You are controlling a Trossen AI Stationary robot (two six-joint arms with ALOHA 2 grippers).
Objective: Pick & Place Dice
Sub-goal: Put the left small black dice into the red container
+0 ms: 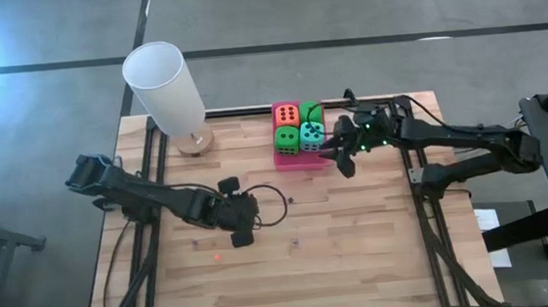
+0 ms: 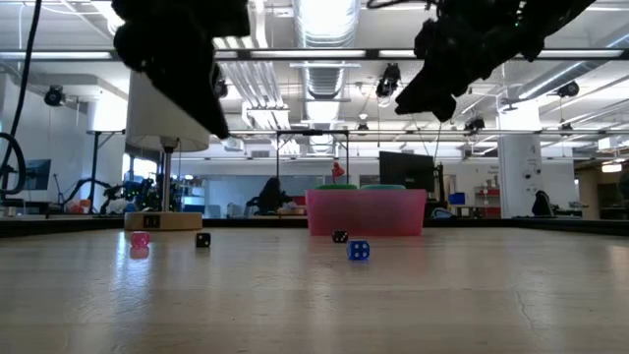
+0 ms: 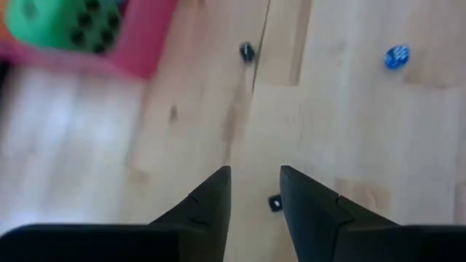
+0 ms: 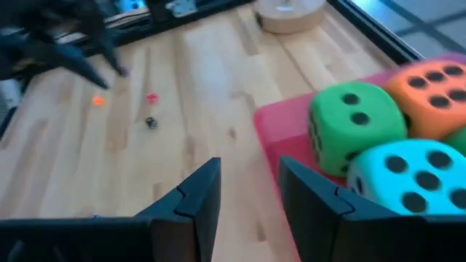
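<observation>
— Bare wooden counter (image 1: 360,255) fills the near half, wide and unobstructed. What sits beyond it?

— Four dice in a pink tray (image 1: 292,160) at the far edge, middle of the counter: orange-red die (image 1: 286,114) and a green die (image 1: 310,113) on the far row, another green die (image 1: 287,140) and the teal die (image 1: 311,136) on the near row. They sit packed together, touching.

— And the hands?

— Right hand (image 1: 341,156) hangs above the counter just right of the tray, near the teal die, its fingers (image 4: 193,196) a narrow gap apart and holding nothing. Left hand (image 1: 242,236) hovers over the counter's middle-left, well apart from the tray, fingers (image 3: 211,200) likewise slightly apart and empty.

— Anything crowding the edges?

— A white lamp (image 1: 165,88) on a round wooden base stands at the far-left corner, left of the tray. Black rails run along both sides of the counter.

— What is hard to make out?

— A few tiny dice lie on the wood: a blue one (image 2: 358,250), a pink one (image 2: 140,239), two black ones (image 2: 202,239). Their faces are too small to read. In the low view the tray wall hides most of the big dice.
</observation>
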